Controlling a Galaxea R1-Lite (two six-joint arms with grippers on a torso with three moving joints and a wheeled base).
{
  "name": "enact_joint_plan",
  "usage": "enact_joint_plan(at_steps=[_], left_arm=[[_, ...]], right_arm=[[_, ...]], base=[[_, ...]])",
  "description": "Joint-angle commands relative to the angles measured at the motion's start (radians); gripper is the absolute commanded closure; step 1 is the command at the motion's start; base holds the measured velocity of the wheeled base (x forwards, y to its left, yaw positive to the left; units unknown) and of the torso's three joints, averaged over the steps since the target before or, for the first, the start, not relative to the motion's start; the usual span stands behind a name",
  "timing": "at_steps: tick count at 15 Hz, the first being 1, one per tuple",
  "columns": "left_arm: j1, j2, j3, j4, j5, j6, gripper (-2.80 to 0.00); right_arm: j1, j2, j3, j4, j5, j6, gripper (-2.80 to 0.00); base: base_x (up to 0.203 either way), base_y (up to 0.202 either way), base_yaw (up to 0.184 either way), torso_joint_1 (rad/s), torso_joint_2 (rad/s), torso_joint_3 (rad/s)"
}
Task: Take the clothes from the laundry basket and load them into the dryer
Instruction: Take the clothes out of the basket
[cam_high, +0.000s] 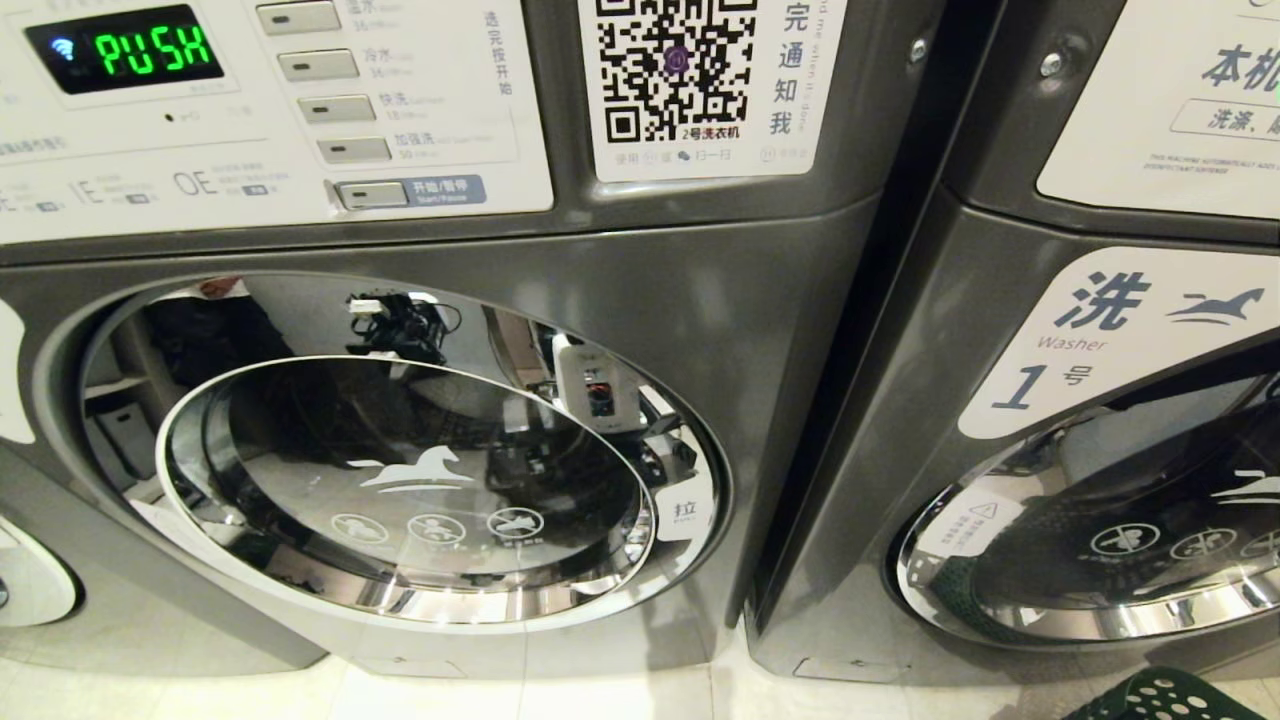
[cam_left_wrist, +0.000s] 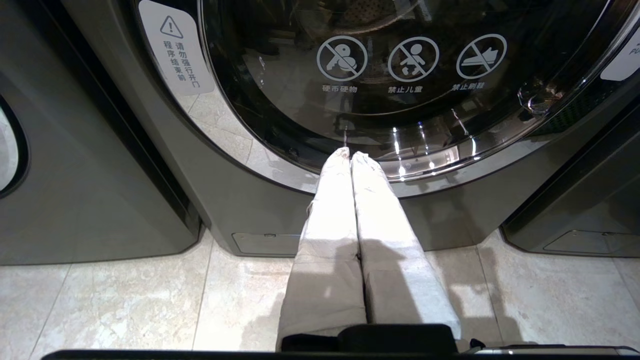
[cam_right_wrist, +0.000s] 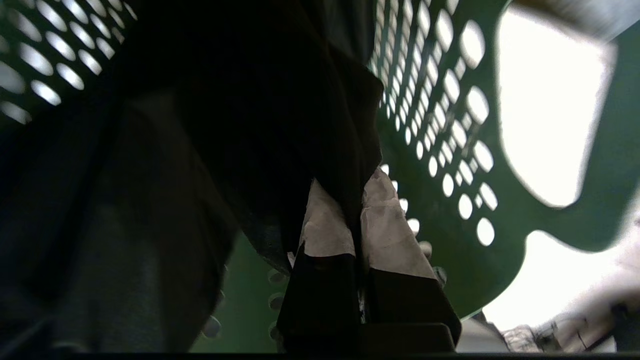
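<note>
Inside the green perforated laundry basket (cam_right_wrist: 505, 250), my right gripper (cam_right_wrist: 357, 185) is shut on a fold of black clothing (cam_right_wrist: 260, 100), which hangs between its white-taped fingers. A corner of that basket (cam_high: 1160, 700) shows on the floor at the lower right of the head view. The grey washer stands ahead with its round glass door (cam_high: 400, 490) closed. My left gripper (cam_left_wrist: 350, 154) is shut and empty, held low and pointing at the bottom of that door (cam_left_wrist: 390, 75). Neither arm appears in the head view.
A second grey machine (cam_high: 1100, 400) marked 1 stands to the right, its door closed too. The control panel (cam_high: 270, 110) above the washer door reads PUSH. Another machine (cam_left_wrist: 75, 175) stands to the left. The floor is pale tile (cam_left_wrist: 125, 300).
</note>
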Motion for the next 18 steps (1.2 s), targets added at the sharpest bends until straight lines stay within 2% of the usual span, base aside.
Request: enact_joint_plan(at_steps=[1, 4, 6, 10, 14, 18], left_arm=[[0.001, 0.0, 0.0, 0.0, 0.0, 0.0, 0.0], [0.001, 0.0, 0.0, 0.0, 0.0, 0.0, 0.0], [-0.001, 0.0, 0.0, 0.0, 0.0, 0.0, 0.0], [0.001, 0.0, 0.0, 0.0, 0.0, 0.0, 0.0], [0.0, 0.0, 0.0, 0.0, 0.0, 0.0, 0.0], [0.0, 0.0, 0.0, 0.0, 0.0, 0.0, 0.0]], right_arm=[[0.007, 0.059, 0.0, -0.008, -0.005, 0.003, 0.0], [0.016, 0.134, 0.005, -0.092, -0.002, 0.009, 0.0], [0.019, 0.213, 0.005, -0.195, 0.006, 0.026, 0.0], [0.034, 0.363, -0.009, -0.354, 0.078, 0.033, 0.0], [0.097, 0.469, -0.076, -0.369, 0.168, 0.016, 0.0], [0.148, 0.563, -0.197, -0.368, 0.172, 0.029, 0.0]], base=[[0.0, 0.0, 0.0, 0.0, 0.0, 0.0], [0.0, 0.0, 0.0, 0.0, 0.0, 0.0], [0.0, 0.0, 0.0, 0.0, 0.0, 0.0], [0.0, 0.0, 0.0, 0.0, 0.0, 0.0], [0.0, 0.0, 0.0, 0.0, 0.0, 0.0], [0.0, 0.0, 0.0, 0.0, 0.0, 0.0]])
